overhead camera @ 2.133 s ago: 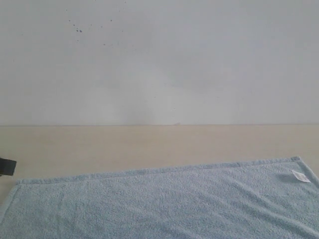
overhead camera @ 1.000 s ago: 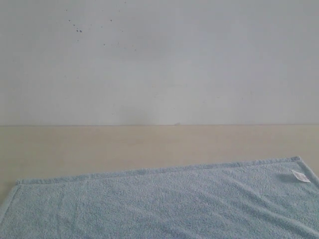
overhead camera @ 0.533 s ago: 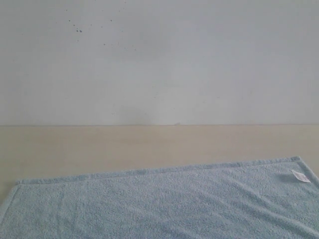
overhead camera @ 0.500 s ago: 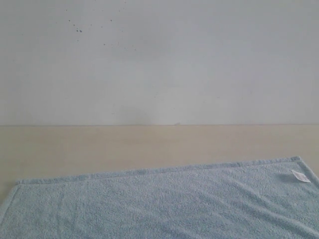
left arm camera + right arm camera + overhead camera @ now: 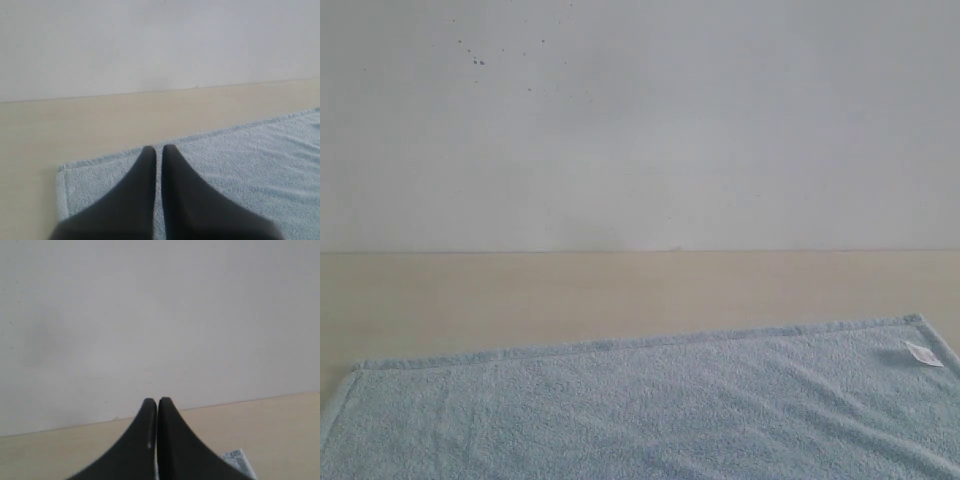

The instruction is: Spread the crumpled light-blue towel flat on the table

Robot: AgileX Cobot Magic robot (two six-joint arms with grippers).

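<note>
Blue towel (image 5: 650, 410) looks flat on the counter (image 5: 620, 290), so pretty much done I'd say. Left end effector (image 5: 158, 150) and right end effector (image 5: 157, 402) are both pinched together, empty.

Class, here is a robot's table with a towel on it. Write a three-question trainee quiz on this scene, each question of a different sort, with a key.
1. True or false: the towel lies crumpled in a heap on the table.
2. Multiple choice: in the exterior view, the white tag sits near the towel's A) far right corner, B) far left corner, C) middle.
3. Fill in: the left gripper and the right gripper are both ____ and hold nothing.
Key: 1 false, it lies spread flat; 2 A; 3 shut.
</note>
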